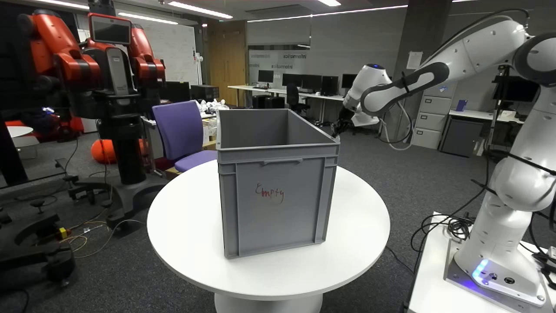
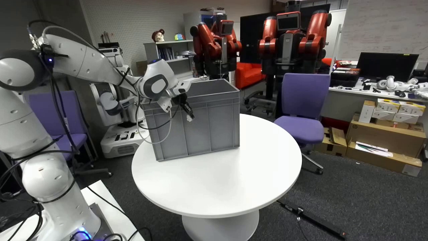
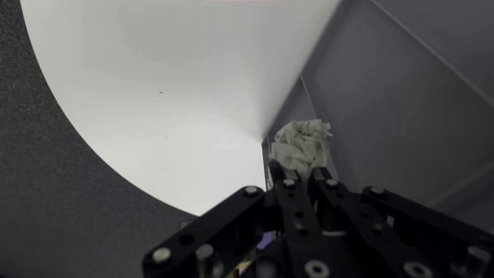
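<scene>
My gripper (image 3: 300,173) is shut on a crumpled white tissue (image 3: 303,143) that sticks out past the fingertips. In an exterior view, the gripper (image 2: 187,108) points down beside the long outer wall of a grey open-topped box (image 2: 214,125), with the tissue (image 2: 190,118) at its tips, below the rim. Whether the tissue touches the wall cannot be told. In an exterior view, the gripper (image 1: 342,125) shows just past the right rim of the box (image 1: 278,208), which has "Empty" written in red; the tissue is hidden there. The floor of the box is hidden.
The box stands on a round white table (image 1: 360,230). A purple chair (image 2: 302,107) stands near the table. Red two-armed robots (image 2: 287,40) stand beyond. The arm's base is on a white bench (image 1: 434,269). Cables hang along the arm.
</scene>
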Robot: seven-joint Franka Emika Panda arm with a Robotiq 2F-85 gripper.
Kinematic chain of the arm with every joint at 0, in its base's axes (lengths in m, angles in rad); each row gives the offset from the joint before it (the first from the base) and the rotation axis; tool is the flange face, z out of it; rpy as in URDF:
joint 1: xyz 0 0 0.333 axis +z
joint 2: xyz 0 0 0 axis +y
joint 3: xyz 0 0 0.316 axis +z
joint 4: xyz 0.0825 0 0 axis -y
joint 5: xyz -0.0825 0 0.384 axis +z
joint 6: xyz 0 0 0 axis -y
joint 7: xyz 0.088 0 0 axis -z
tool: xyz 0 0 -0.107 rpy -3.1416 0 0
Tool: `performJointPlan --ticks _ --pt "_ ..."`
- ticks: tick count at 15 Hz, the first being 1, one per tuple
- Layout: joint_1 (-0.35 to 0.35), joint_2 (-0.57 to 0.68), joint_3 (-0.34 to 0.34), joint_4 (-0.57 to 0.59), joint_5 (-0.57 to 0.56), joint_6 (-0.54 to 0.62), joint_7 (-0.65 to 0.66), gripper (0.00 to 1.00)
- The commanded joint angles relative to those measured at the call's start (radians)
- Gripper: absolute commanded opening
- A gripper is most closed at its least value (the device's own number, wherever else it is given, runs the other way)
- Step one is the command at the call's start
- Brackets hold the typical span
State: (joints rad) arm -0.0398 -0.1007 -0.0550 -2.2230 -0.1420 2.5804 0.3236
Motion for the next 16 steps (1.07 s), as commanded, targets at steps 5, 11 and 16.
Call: performJointPlan --ticks 5,11,16 --pt "-0.080 -0.264 0.133 -0.108 -0.127 0.087 0.288 0.02" --pt "-0.121 -0.238 0.349 -0.044 -0.262 0.075 0.503 0.02" --pt "-0.115 -0.151 0.466 0.051 -0.428 0.012 0.687 0.02"
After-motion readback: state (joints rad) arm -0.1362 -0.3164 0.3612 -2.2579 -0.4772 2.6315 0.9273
